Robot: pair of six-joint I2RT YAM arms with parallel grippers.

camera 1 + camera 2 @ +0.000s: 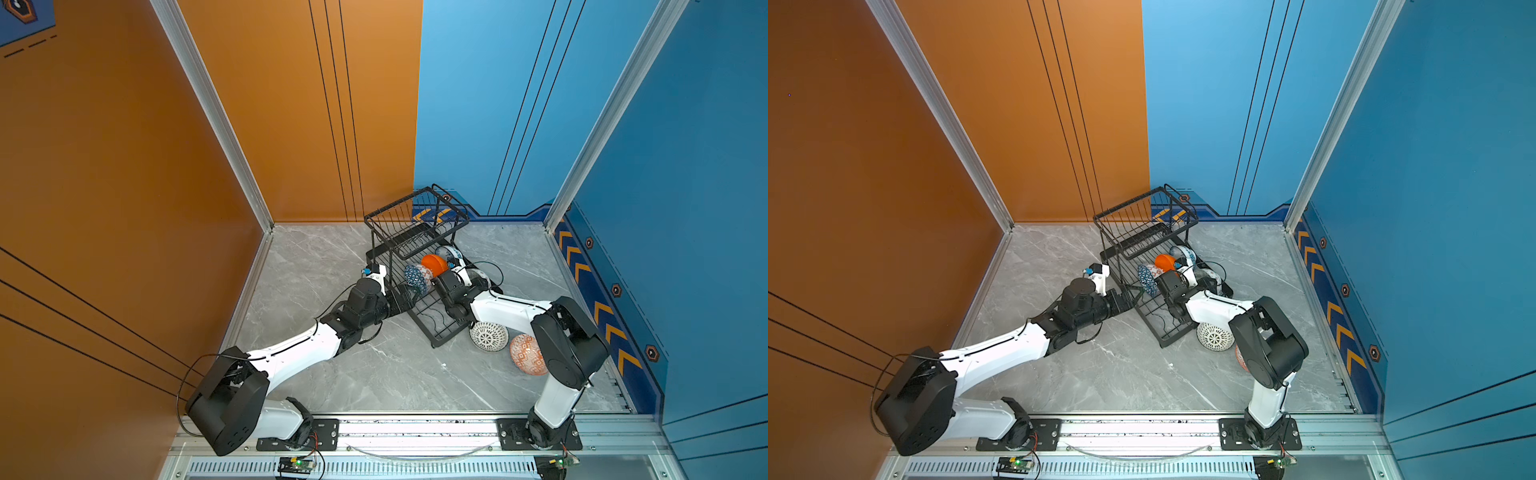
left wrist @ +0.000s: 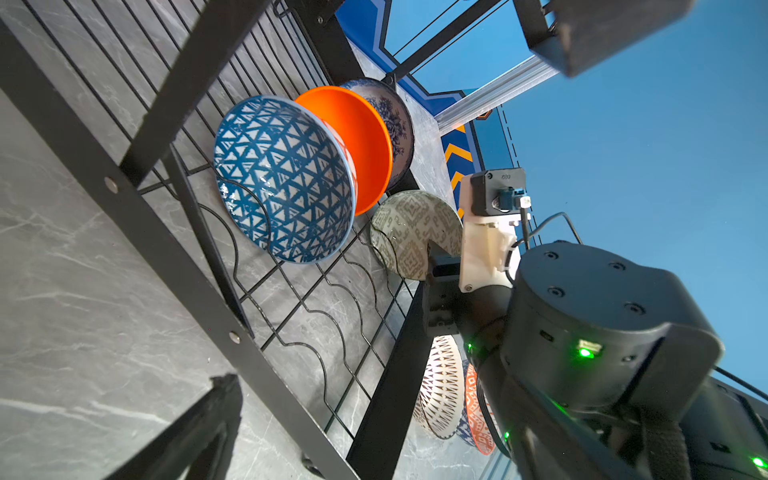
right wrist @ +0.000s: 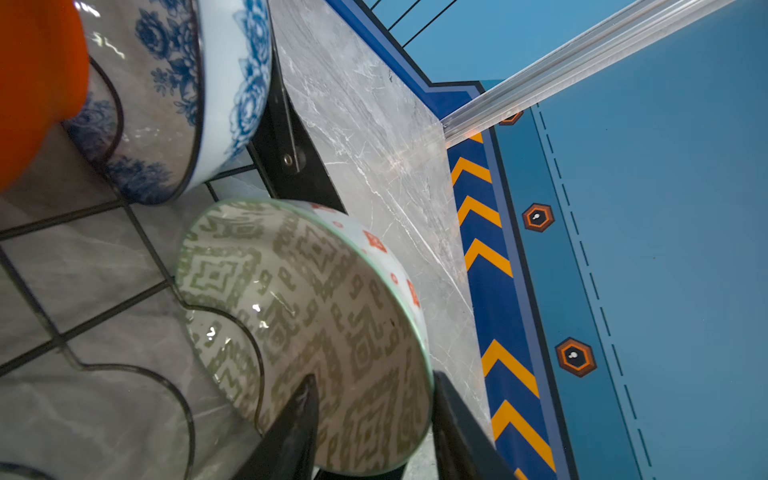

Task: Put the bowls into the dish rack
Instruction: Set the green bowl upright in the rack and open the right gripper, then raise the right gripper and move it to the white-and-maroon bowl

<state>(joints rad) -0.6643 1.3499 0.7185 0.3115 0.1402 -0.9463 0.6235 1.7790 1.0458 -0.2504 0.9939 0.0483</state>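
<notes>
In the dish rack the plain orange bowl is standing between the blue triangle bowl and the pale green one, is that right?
No. The plain orange bowl stands between the blue triangle bowl and the white-blue floral bowl in the dish rack; the pale green bowl stands beside that row. The left wrist view shows it.

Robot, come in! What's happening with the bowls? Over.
Left hand open, empty. Right hand open, astride rim of green bowl in dish rack. Four bowls racked; lattice bowl, red-orange bowl on table. Nothing in the way.
</notes>
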